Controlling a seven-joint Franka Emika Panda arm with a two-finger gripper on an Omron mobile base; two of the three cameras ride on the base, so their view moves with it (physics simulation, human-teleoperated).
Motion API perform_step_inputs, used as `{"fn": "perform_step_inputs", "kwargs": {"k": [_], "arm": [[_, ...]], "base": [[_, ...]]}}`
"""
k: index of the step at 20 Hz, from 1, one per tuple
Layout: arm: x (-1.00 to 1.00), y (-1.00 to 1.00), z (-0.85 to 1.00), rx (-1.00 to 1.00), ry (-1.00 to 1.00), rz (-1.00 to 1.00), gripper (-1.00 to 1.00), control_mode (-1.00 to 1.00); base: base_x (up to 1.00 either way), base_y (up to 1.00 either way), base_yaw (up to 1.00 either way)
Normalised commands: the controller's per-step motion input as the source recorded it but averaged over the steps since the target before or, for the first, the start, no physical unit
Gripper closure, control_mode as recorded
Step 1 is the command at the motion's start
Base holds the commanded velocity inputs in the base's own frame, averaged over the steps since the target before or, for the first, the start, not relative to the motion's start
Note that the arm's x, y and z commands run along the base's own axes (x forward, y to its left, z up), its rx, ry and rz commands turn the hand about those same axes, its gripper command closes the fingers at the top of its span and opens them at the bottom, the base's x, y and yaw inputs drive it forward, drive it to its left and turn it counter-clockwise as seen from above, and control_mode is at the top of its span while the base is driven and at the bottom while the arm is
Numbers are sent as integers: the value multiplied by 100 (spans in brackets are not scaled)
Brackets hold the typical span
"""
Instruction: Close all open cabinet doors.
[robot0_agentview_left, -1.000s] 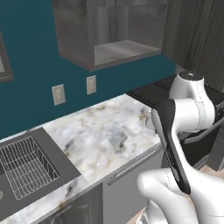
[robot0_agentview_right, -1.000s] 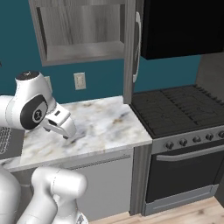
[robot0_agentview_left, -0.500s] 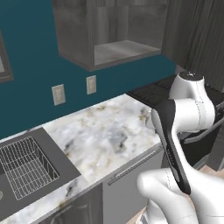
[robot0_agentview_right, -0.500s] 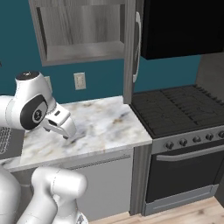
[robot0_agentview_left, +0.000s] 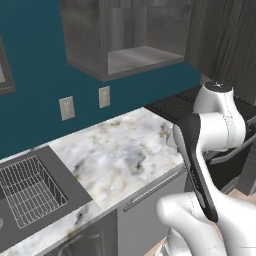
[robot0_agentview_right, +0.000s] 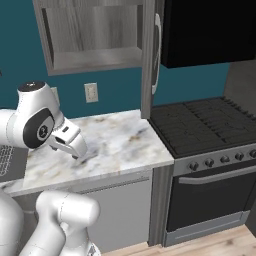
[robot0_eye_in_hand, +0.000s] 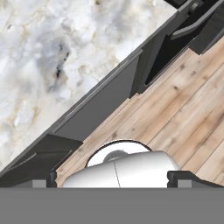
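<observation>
One wall cabinet (robot0_agentview_left: 135, 55) stands open above the counter, its bare shelf showing. Its tall dark grey wood-grain cabinet door (robot0_agentview_left: 220, 40) is swung out toward me on the cabinet's right side. From the right base view I see this door (robot0_agentview_right: 148, 60) edge-on, with its slim silver handle (robot0_agentview_right: 157, 55) facing the stove. My gripper (robot0_agentview_right: 79, 151) hangs low over the marble counter (robot0_agentview_right: 120, 142), well below the door and to its left. In the hand view the two fingertips (robot0_eye_in_hand: 42, 182) stand far apart with nothing between them, so my gripper (robot0_eye_in_hand: 113, 181) is open.
A sink with a wire rack (robot0_agentview_left: 30, 192) lies at the counter's left end. A black stove (robot0_agentview_right: 200, 125) stands right of the counter under a black hood (robot0_agentview_right: 205, 30). Two wall outlets (robot0_agentview_left: 104, 96) sit on the teal wall. Wooden floor (robot0_eye_in_hand: 183, 109) lies in front of the base cabinets.
</observation>
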Motion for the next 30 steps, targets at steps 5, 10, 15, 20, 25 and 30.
{"fn": "perform_step_inputs", "kwargs": {"k": [5,10,15,20,25,30], "arm": [[-29,-3,0,0,-5,1,-100,-100],[-66,-2,46,1,-37,1,-100,-100],[-8,-6,79,-1,-72,10,-100,-100],[-11,-50,43,0,-32,0,-100,-100],[7,-75,38,0,-13,1,-100,-100],[4,-81,43,0,-6,2,-100,-100]], "base": [[0,0,0],[0,0,0],[0,0,0],[0,0,0],[0,0,0],[0,0,0]]}}
